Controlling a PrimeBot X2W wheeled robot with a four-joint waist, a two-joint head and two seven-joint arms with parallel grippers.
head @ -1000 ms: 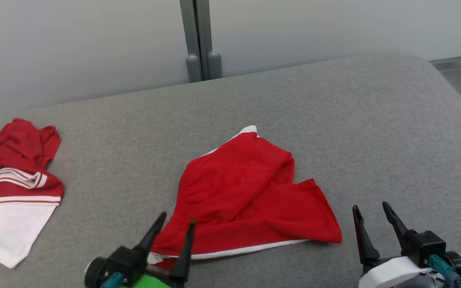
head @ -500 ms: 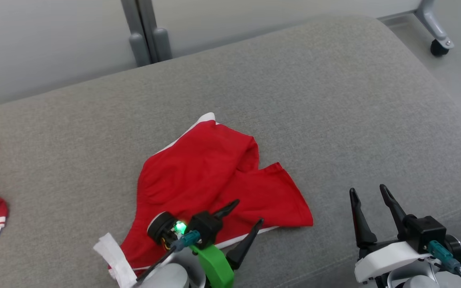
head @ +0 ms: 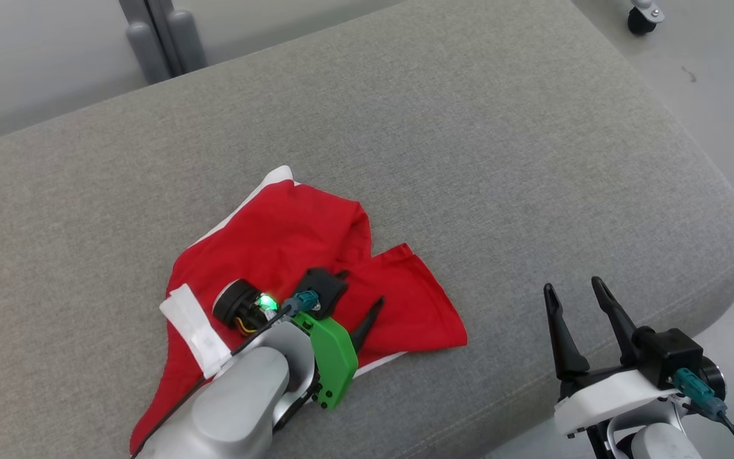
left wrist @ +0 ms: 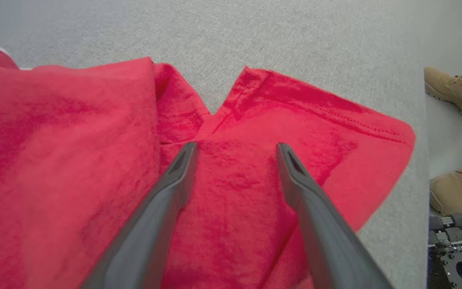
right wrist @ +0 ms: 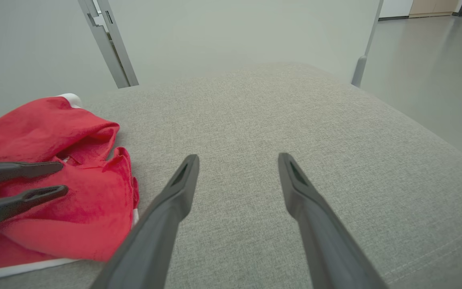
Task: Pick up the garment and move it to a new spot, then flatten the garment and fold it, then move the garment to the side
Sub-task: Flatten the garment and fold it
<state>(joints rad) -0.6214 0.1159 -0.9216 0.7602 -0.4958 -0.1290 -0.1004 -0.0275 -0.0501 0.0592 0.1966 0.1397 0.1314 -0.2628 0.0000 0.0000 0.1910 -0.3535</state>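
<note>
One red garment (head: pixel 278 242) with white trim lies crumpled on the grey cushion (head: pixel 501 159), close to its front edge, a notched hem pointing toward the right edge. The left gripper (left wrist: pixel 236 145) points down at that notch, fingers spread apart, gripping nothing. The right gripper (head: pixel 572 285) hangs at the front edge near the right corner, fingers apart and empty. Open grey fabric stretches from the garment to the rear and right edges.

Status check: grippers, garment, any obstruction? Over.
Left gripper open, poised over the red garment, no grip. Right gripper open over bare grey cushion. Garment crumpled, not yet flattened. A person's boots on the floor past the cushion edge.
</note>
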